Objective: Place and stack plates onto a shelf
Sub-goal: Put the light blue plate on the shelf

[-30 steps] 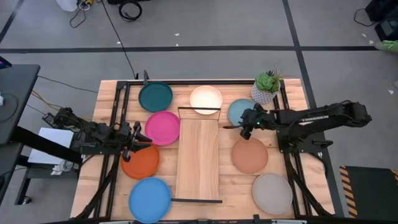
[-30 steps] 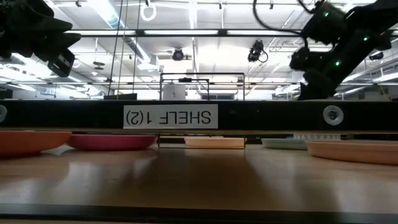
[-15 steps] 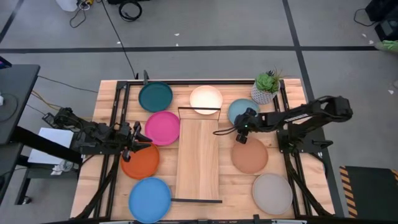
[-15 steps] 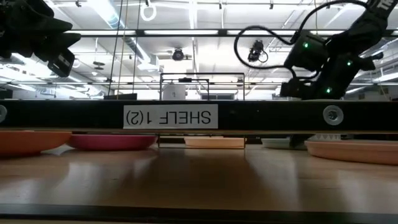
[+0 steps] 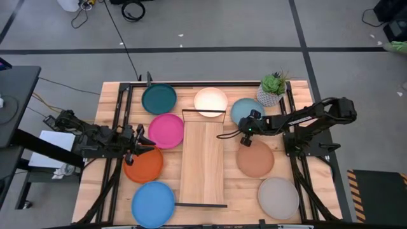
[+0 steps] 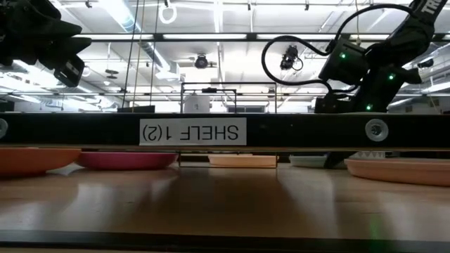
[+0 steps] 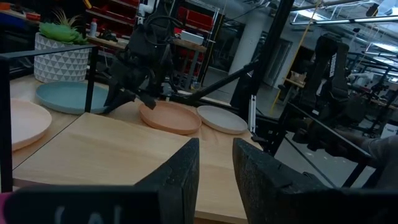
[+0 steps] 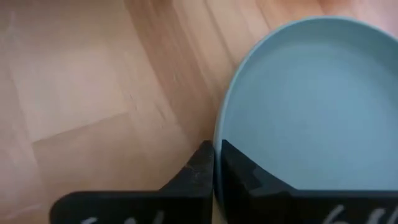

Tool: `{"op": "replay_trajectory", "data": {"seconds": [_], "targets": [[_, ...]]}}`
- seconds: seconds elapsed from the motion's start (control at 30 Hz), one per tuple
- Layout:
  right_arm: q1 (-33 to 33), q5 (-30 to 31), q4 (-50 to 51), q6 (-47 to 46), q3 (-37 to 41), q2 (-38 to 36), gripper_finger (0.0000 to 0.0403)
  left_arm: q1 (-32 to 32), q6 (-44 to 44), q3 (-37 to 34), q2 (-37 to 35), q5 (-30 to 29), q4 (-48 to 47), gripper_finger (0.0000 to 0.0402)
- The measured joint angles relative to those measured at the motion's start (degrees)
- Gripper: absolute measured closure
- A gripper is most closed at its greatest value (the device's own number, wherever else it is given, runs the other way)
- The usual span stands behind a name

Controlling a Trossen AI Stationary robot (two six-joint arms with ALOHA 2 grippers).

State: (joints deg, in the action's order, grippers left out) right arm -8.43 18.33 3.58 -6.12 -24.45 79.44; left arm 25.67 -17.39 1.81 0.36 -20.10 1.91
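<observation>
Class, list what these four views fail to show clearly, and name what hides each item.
1. In the low view, the shelf rail blocks the table behind; only plate edges show below it.
2. In the right wrist view, the right gripper is at the light blue plate rim; the plate runs off the picture's edges.
3. In the high view, the left gripper overlaps the orange plate; its fingertips are too small to read.

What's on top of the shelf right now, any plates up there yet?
No plates yet. The shelf shows only bare wood; all eight plates sit on the table around it. The right gripper is at the rim of the light blue plate, beside the shelf; the left gripper waits by the orange plate.
</observation>
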Motion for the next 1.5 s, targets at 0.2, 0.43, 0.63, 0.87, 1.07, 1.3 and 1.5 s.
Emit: {"op": "replay_trajectory", "data": {"seconds": [0.2,0.43,0.63,0.87,1.07,1.3,1.5], "targets": [[0.65,-2.01,2.25,-0.78,-1.45,-1.60,0.0383,0.00,0.00,0.01,0.00,0.00,0.00,0.0299],[3.25,-0.46,12.12,-1.54,-8.91,-5.25,0.0388,0.00,0.00,0.00,0.00,0.00,0.00,0.0299],[5.95,6.32,19.58,-1.71,-15.64,-6.76,0.0386,0.00,0.00,0.00,0.00,0.00,0.00,0.0298],[7.87,15.19,27.77,-0.30,-24.25,-6.78,0.0386,0.00,0.00,0.00,0.00,0.00,0.00,0.0299],[10.70,18.66,29.39,4.08,-30.57,-6.80,0.0386,0.00,0.00,0.00,0.00,0.00,0.00,0.0298],[16.71,17.98,26.71,19.06,-33.57,-6.82,0.0385,0.01,0.00,0.00,0.00,0.00,0.00,0.0299],[20.70,10.23,24.78,28.92,-33.59,-6.82,0.0385,0.01,0.00,0.00,0.00,0.00,0.00,0.0299]]}}
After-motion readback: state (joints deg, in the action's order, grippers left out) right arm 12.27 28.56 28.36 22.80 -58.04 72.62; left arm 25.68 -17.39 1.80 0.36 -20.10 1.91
